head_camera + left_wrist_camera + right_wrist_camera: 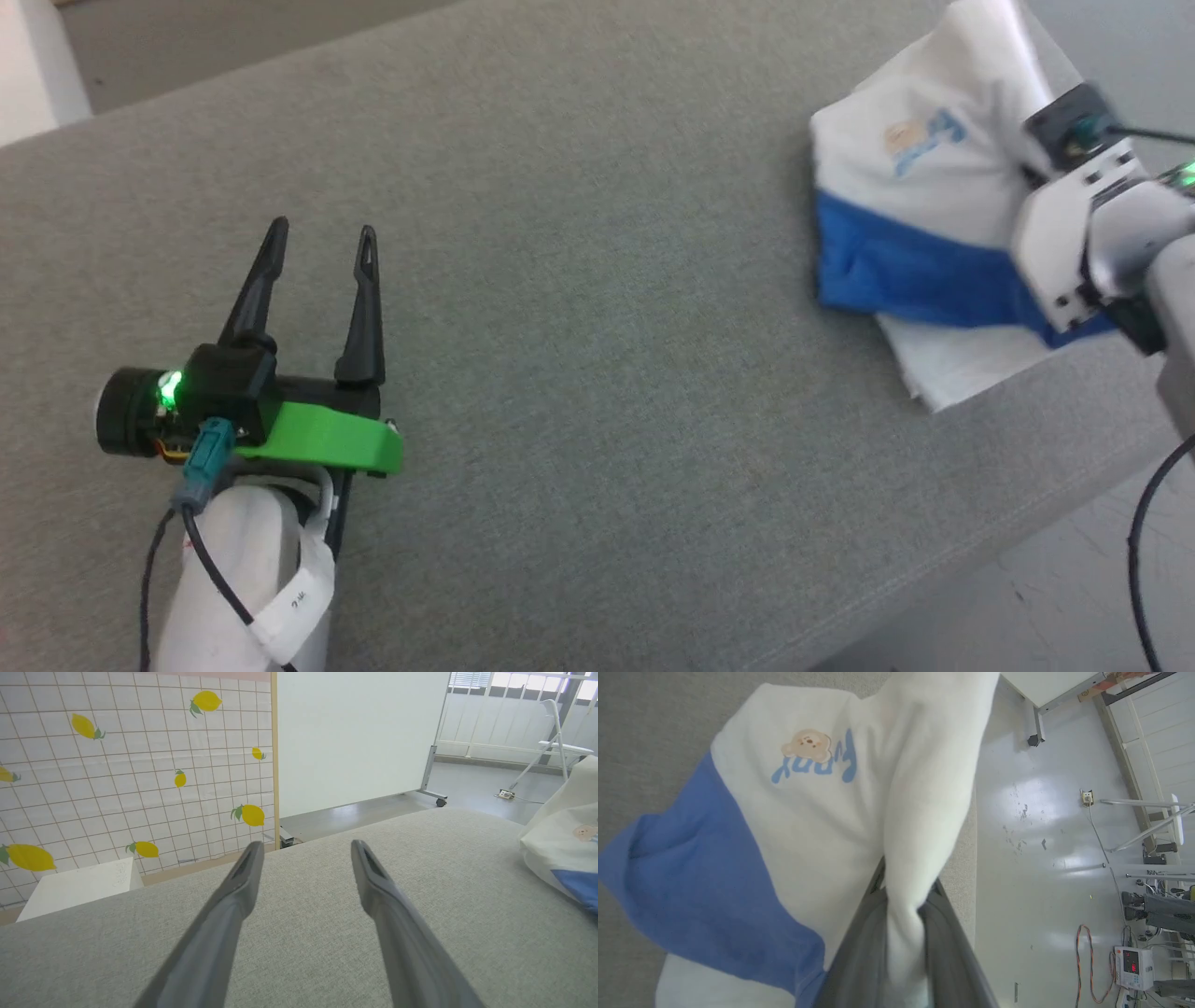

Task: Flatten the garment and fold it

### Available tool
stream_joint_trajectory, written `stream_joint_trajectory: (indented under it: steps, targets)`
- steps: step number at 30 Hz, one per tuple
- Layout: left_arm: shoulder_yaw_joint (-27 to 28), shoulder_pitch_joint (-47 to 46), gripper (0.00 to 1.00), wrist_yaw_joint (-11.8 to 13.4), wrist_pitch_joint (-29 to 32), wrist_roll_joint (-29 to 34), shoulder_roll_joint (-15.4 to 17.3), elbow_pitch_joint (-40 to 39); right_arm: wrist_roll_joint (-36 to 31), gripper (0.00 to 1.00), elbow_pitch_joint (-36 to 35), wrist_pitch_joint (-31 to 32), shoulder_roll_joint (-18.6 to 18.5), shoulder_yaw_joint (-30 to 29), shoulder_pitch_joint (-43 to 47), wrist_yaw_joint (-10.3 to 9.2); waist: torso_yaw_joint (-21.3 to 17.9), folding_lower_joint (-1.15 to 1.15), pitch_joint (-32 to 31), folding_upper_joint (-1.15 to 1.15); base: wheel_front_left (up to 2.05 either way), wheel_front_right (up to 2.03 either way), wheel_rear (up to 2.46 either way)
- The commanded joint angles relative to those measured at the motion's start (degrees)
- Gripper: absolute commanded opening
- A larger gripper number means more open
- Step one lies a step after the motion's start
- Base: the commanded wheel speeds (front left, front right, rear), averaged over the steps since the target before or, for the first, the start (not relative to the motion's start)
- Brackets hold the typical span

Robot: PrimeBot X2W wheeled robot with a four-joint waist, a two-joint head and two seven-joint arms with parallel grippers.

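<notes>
Right gripper (903,891) pinching the garment (803,821)
It clamps a raised white fold; left gripper (320,241) spread wide over the grey cloth surface (597,327)

counter (579,308): broad and flat, covered in grey woven fabric, with a seam along its edge. one item on it: garment (920,177), white with a blue band and small blue print, bunched near the right edge, lower folds resting on the fabric, upper part raised off it.

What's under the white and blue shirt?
The shirt rests bunched on the grey cushion, near its edge. Whatever lies directly beneath the cloth is covered, so I cannot tell if anything else is there.
</notes>
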Motion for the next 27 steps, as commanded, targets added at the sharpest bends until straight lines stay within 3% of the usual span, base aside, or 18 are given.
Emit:
stream_joint_trajectory:
  steps: [1, 8, 14, 19, 20, 21, 22, 27]
  targets:
    - [0.0, -1.3, 1.0, -0.2, 0.3, 0.5, 1.1, -0.1, -1.1, 0.0, 1.5, -1.8, 0.1, -1.6, -1.8, -0.11, -3.5, 0.0, 6.3, 0.0, 0.0, 0.0, 0.0]
    - [-0.5, -2.8, 1.0, -0.4, 2.8, 1.5, 3.3, -2.6, -6.8, 0.0, 10.9, -8.5, -0.1, -12.0, -5.7, -0.11, -1.1, 0.0, 10.7, 0.0, 0.0, 0.0, 0.0]
    - [-0.9, -3.4, 1.0, -0.4, 4.4, 1.8, 4.3, -5.0, -13.7, 0.0, 15.0, -13.6, -0.7, -20.5, -7.6, -0.11, 1.7, 0.0, 12.7, 0.0, 0.0, 0.0, 0.0]
    - [-0.9, -2.5, 1.0, 0.0, 4.9, 1.8, 4.8, -5.9, -18.4, 0.0, 17.4, -15.1, 1.0, -27.1, -7.9, -0.11, 2.6, 0.0, 12.6, 0.0, 0.0, 0.0, 0.0]
    - [-0.9, -2.2, 1.0, 0.1, 4.9, 1.7, 4.8, -5.9, -19.3, 0.2, 17.7, -15.4, 1.4, -28.6, -7.8, -0.11, 2.8, 0.0, 12.2, 0.0, 0.0, 0.0, 0.0]
    - [-0.9, -2.0, 1.0, 0.2, 4.8, 1.6, 4.8, -5.8, -20.1, 0.47, 18.0, -15.6, 1.8, -29.4, -7.6, -0.11, 2.9, 0.0, 11.8, 0.0, 0.0, 0.0, 0.0]
    - [-0.9, -1.8, 1.0, 0.3, 4.6, 1.4, 4.7, -5.7, -21.3, 1.0, 18.2, -15.7, 2.0, -30.6, -7.4, -0.11, 3.1, 0.0, 11.3, 0.0, 0.0, 0.0, 0.0]
    - [-1.6, -0.9, 1.0, 0.8, 2.1, -0.6, 2.3, -2.5, -23.6, 1.0, 17.6, -20.0, 3.7, -37.7, -5.1, -0.11, 5.2, 0.0, 4.8, 0.0, 0.0, 0.0, 0.0]
